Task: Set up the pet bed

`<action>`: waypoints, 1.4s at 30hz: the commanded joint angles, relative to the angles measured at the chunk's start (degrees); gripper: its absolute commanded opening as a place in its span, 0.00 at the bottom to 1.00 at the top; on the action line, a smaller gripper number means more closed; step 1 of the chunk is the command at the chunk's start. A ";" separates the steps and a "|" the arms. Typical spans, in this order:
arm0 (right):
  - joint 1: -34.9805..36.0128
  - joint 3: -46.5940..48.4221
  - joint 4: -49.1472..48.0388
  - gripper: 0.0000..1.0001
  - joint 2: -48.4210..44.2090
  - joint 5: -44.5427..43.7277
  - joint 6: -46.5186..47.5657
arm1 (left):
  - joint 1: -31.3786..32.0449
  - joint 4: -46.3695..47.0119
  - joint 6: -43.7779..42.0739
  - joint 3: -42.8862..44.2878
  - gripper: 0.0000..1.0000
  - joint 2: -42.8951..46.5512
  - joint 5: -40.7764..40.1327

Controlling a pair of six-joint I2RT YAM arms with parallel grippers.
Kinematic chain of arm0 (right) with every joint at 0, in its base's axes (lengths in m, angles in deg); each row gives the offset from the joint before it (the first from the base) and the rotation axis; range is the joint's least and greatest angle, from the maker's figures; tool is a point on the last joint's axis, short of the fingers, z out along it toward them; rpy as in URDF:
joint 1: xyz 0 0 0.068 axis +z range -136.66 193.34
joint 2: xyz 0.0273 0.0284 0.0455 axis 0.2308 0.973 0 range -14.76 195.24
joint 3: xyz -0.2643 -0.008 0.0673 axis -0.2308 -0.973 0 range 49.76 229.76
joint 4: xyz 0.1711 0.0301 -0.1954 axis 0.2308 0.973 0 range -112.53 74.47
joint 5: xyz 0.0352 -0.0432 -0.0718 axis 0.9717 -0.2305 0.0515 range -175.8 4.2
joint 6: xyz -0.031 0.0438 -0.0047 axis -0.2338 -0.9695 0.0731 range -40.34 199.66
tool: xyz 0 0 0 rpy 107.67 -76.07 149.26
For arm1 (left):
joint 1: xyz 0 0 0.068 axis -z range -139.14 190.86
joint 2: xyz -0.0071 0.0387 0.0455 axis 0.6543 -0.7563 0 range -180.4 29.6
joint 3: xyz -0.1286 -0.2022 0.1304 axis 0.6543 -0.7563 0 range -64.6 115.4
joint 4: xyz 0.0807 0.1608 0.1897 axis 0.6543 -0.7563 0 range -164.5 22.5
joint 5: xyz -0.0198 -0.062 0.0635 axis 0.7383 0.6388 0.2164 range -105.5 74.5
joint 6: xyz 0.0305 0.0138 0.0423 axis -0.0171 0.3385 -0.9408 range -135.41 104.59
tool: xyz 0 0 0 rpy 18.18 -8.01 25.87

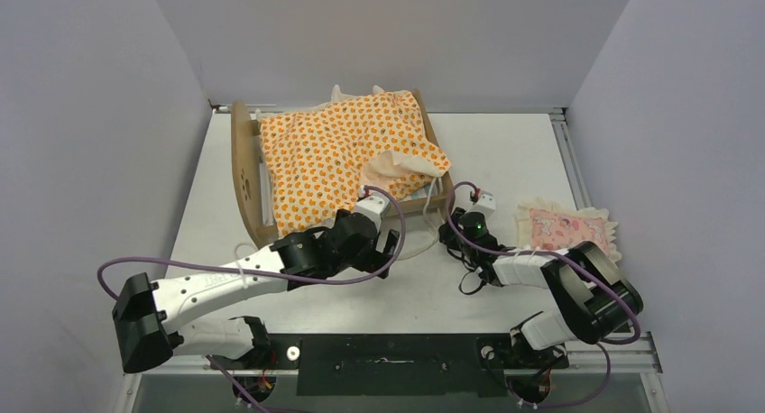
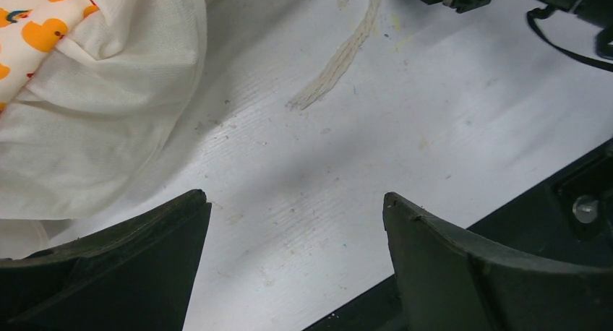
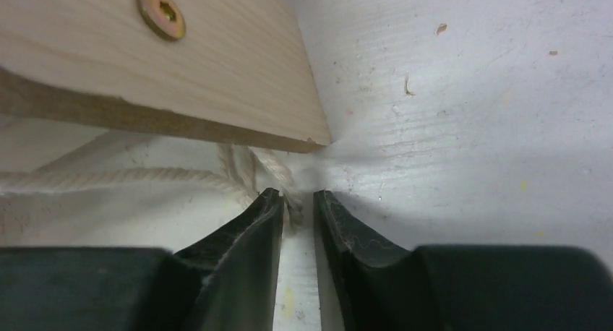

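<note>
The pet bed stands at the back left, its plywood headboard on the left. The orange-patterned mattress lies rumpled over it, one corner folded back to show the white underside. My left gripper hovers high by the bed's near right corner, open wide over bare table. My right gripper is down at that same corner, below a plywood board with a brass screw. Its jaws stand a narrow gap apart. A white cord ends between the tips, touching the left finger.
A small pink frilled pillow lies on the table at the right, beside the right arm. Another loose white cord trails across the table ahead of the left gripper. Grey walls close in on both sides and behind the bed.
</note>
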 commanded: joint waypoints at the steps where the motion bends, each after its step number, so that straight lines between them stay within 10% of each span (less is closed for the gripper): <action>1: -1.17 -1.50 -2.57 0.16 -0.77 0.60 -0.37 | 0.35 3.89 -2.33 2.94 0.88 -4.91 -1.39; 14: -2.93 1.01 29.38 0.05 -21.20 4.95 2.15 | 0.39 11.53 -8.37 13.27 0.85 -25.80 2.87; 32: -3.59 4.13 32.15 0.06 -19.35 9.96 4.76 | 0.41 24.20 -17.50 16.31 0.80 -44.84 7.02; 35: -3.77 5.09 32.49 0.06 -18.62 11.13 5.02 | 0.41 24.45 -17.56 15.83 0.62 -46.21 7.11; 40: -4.30 8.36 36.92 0.06 -19.65 11.50 6.57 | 0.90 23.53 -14.20 11.97 0.01 -44.97 7.80; 42: -4.47 10.66 40.99 0.06 -20.42 10.53 7.98 | 0.94 22.82 -11.24 9.03 0.00 -42.24 6.56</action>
